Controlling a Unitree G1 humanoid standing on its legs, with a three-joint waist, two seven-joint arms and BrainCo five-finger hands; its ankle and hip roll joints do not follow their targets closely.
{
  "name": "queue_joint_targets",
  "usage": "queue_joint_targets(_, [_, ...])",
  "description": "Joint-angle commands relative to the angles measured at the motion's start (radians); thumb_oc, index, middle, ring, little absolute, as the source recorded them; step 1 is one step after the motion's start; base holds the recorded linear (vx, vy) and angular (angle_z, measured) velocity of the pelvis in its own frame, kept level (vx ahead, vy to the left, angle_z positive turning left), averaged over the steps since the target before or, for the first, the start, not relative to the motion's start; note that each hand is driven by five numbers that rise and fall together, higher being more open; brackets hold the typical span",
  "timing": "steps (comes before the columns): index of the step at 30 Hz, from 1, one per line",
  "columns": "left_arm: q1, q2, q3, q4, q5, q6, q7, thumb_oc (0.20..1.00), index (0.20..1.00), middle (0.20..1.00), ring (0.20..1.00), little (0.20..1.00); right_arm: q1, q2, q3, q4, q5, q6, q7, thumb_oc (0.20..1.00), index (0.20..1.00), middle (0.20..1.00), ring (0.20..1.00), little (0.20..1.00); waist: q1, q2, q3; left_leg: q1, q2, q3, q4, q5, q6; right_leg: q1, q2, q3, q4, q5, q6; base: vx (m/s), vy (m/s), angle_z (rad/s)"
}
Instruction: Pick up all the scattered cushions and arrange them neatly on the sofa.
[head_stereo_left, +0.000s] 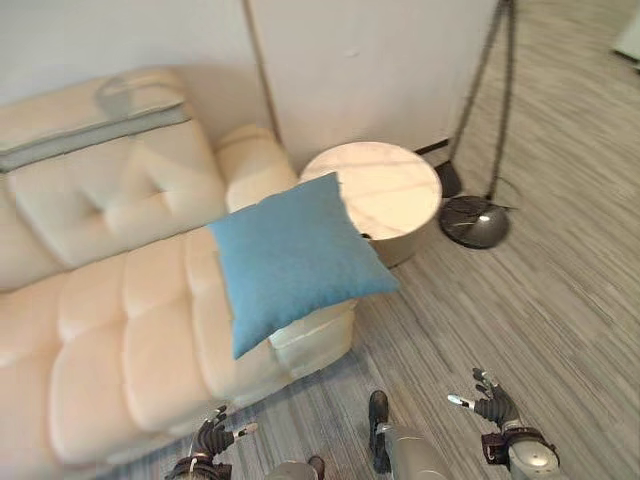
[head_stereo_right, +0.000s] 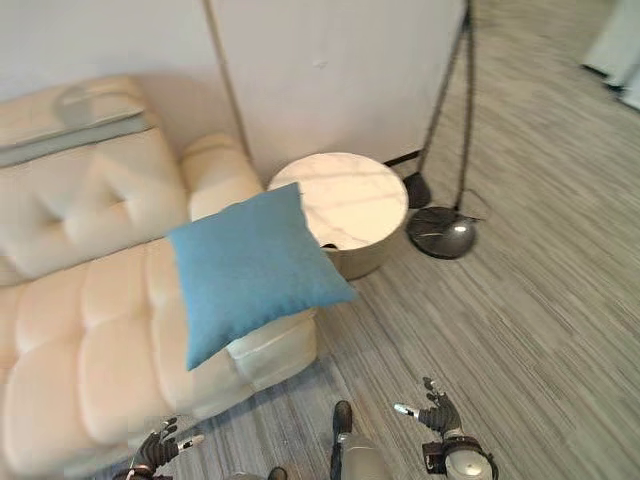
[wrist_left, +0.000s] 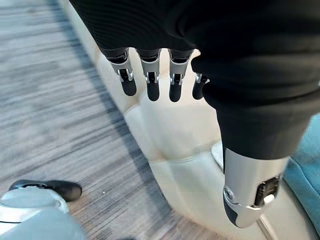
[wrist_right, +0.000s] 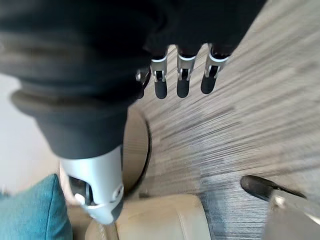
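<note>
Beyond both hands' spread, empty fingers (head_stereo_left: 232, 430), a blue cushion (head_stereo_left: 290, 256) sits diamond-wise on the sofa (head_stereo_left: 110, 330), corner overhanging.

sofa (head_stereo_left: 120, 330): left part cut off by the edge
cushion (head_stereo_left: 290, 258): hides part of the seat and the table's near rim
table (head_stereo_left: 385, 190): base partly hidden
lamp (head_stereo_left: 478, 220): top cut off

Silver fingers (wrist_left: 151, 80), dark tips; black ribbed wrist covers.
</note>
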Motion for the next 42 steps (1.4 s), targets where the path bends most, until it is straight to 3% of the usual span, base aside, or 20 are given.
queue_joint_targets(1, [-0.035,0.028,0.010,-0.034,-0.019,-0.027,0.004,1.000,1.000,1.000,1.000,1.000,0.009,-0.024,-0.013,-0.063,0.031,-0.044,0.001,1.000,1.000,1.000,1.000,1.000,-0.018,0.003,0.002,-0.098,0.046,0.156,0.154,0.087,-0.042,0.164,-0.049,-0.023,-0.026,-0.073,-0.020,0.16,-0.107,0.54])
queue_joint_targets(3, [-0.043,0.032,0.003,-0.036,-0.019,-0.027,0.003,1.000,1.000,1.000,1.000,1.000,0.016,-0.026,-0.017,-0.048,0.036,-0.040,-0.006,1.000,1.000,1.000,1.000,1.000,-0.017,-0.002,-0.001,-0.118,0.100,0.232,0.091,0.060,-0.025,0.205,-0.058,-0.058,-0.041,-0.102,-0.020,0.22,-0.042,0.13])
queue_joint_targets(4, [-0.042,0.035,-0.001,-0.041,-0.015,-0.026,0.002,1.000,1.000,1.000,1.000,1.000,0.017,-0.027,-0.020,-0.046,0.036,-0.037,-0.008,1.000,1.000,1.000,1.000,1.000,-0.012,-0.006,-0.006,-0.135,0.104,0.241,0.046,0.048,-0.019,0.217,-0.063,-0.070,-0.048,-0.109,-0.019,0.28,0.024,0.50])
queue_joint_targets(8, [-0.043,0.041,-0.005,-0.060,-0.007,-0.026,0.005,1.000,1.000,1.000,1.000,1.000,0.019,-0.036,-0.028,-0.036,0.025,-0.032,-0.021,1.000,1.000,1.000,1.000,1.000,0.003,-0.002,-0.014,-0.216,0.150,0.267,-0.149,0.174,-0.074,0.290,-0.051,-0.083,-0.070,-0.155,-0.006,0.31,0.090,0.92])
queue_joint_targets(9, [-0.042,0.040,-0.003,-0.062,-0.007,-0.024,0.007,1.000,1.000,1.000,1.000,1.000,0.016,-0.037,-0.027,-0.032,0.021,-0.030,-0.022,1.000,1.000,1.000,1.000,1.000,0.009,-0.001,-0.011,-0.230,0.158,0.279,-0.188,0.214,-0.073,0.298,-0.049,-0.086,-0.072,-0.151,-0.007,0.26,0.154,-0.09])
queue_joint_targets(11, [-0.031,0.037,0.003,-0.068,-0.010,-0.022,0.006,1.000,1.000,1.000,1.000,1.000,0.018,-0.037,-0.025,-0.036,0.004,-0.023,-0.016,1.000,1.000,1.000,1.000,1.000,0.016,0.014,-0.019,-0.214,0.175,0.277,-0.238,0.244,-0.083,0.322,-0.046,-0.078,-0.064,-0.168,0.003,0.29,0.215,-0.20])
queue_joint_targets(13, [-0.020,0.031,0.006,-0.065,-0.005,-0.017,0.004,1.000,1.000,1.000,1.000,1.000,0.023,-0.033,-0.025,-0.036,-0.012,-0.018,-0.014,1.000,1.000,1.000,1.000,1.000,0.019,0.017,-0.033,-0.209,0.164,0.257,-0.211,0.252,-0.080,0.333,-0.059,-0.068,-0.050,-0.173,0.011,0.30,0.258,-0.49])
queue_joint_targets(15, [-0.021,0.036,0.005,-0.058,0.005,-0.015,-0.002,1.000,1.000,1.000,1.000,1.000,0.023,-0.026,-0.024,-0.038,-0.018,-0.013,-0.004,1.000,1.000,1.000,1.000,1.000,0.023,0.007,-0.041,-0.196,0.151,0.255,-0.190,0.229,-0.065,0.331,-0.079,-0.045,-0.025,-0.169,0.019,0.31,0.303,-0.53])
queue_joint_targets(16, [-0.020,0.047,0.005,-0.064,0.012,-0.015,-0.006,1.000,1.000,1.000,1.000,1.000,0.024,-0.020,-0.019,-0.047,-0.032,-0.010,0.003,1.000,1.000,1.000,1.000,1.000,0.026,-0.004,-0.044,-0.171,0.132,0.257,-0.180,0.194,-0.041,0.320,-0.105,-0.032,0.033,-0.166,0.029,0.25,0.259,-0.47])
queue_joint_targets(20, [-0.022,0.052,0.006,-0.071,0.012,-0.014,-0.005,1.000,1.000,1.000,1.000,1.000,0.022,-0.015,-0.014,-0.053,-0.034,-0.011,0.005,1.000,1.000,1.000,1.000,1.000,0.028,-0.008,-0.043,-0.159,0.118,0.260,-0.176,0.177,-0.024,0.298,-0.119,-0.022,0.091,-0.147,0.035,0.10,0.164,-0.36])
queue_joint_targets(21, [-0.030,0.072,0.016,-0.089,0.006,-0.014,0.003,1.000,1.000,1.000,1.000,1.000,0.007,-0.006,-0.004,-0.064,-0.034,-0.015,0.010,1.000,1.000,1.000,1.000,1.000,0.028,-0.009,-0.021,-0.115,0.089,0.259,-0.171,0.133,0.016,0.209,-0.142,0.008,0.270,-0.077,0.041,0.12,0.272,-0.20])
queue_joint_targets(23, [-0.032,0.076,0.028,-0.093,-0.006,-0.013,0.008,1.000,1.000,1.000,1.000,1.000,-0.001,0.002,0.002,-0.062,-0.036,-0.014,0.007,1.000,1.000,1.000,1.000,1.000,0.026,-0.006,-0.007,-0.090,0.079,0.254,-0.170,0.115,0.031,0.161,-0.151,0.008,0.313,-0.056,0.033,0.13,0.209,-0.27])
queue_joint_targets(28, [-0.022,0.072,0.040,-0.090,-0.028,-0.021,0.013,1.000,1.000,1.000,1.000,1.000,-0.003,-0.015,-0.011,-0.058,-0.037,-0.012,-0.006,1.000,1.000,1.000,1.000,1.000,-0.003,-0.002,0.011,-0.033,0.045,0.207,-0.194,0.100,0.034,0.087,-0.072,0.026,0.168,-0.082,0.027,0.12,0.037,0.17])
queue_joint_targets(31, [-0.030,0.073,0.055,-0.085,-0.034,-0.026,0.022,1.000,1.000,1.000,1.000,1.000,-0.002,-0.034,-0.025,-0.076,-0.044,-0.015,-0.020,1.000,1.000,1.000,1.000,1.000,-0.022,-0.017,0.022,-0.014,0.012,0.168,-0.199,0.091,0.032,0.046,-0.027,0.084,0.042,-0.034,0.047,0.09,-0.032,0.31])
queue_joint_targets(37, [-0.021,0.085,0.088,-0.114,-0.055,-0.039,0.014,1.000,1.000,1.000,1.000,1.000,-0.014,-0.102,-0.092,-0.170,-0.027,-0.028,-0.029,1.000,1.000,1.000,1.000,1.000,-0.005,-0.022,-0.023,-0.008,0.005,0.137,-0.216,0.091,0.010,0.140,-0.037,0.077,-0.086,0.000,0.035,0.08,-0.081,0.52])
queue_joint_targets(42, [-0.034,0.102,0.112,-0.121,-0.090,-0.044,0.026,1.000,1.000,1.000,1.000,1.000,-0.057,-0.130,-0.094,-0.224,0.007,-0.030,-0.024,1.000,1.000,1.000,1.000,1.000,0.008,-0.019,-0.028,0.001,0.011,0.130,-0.234,0.096,0.001,0.163,-0.036,0.061,-0.108,-0.001,0.032,0.06,-0.061,0.00])
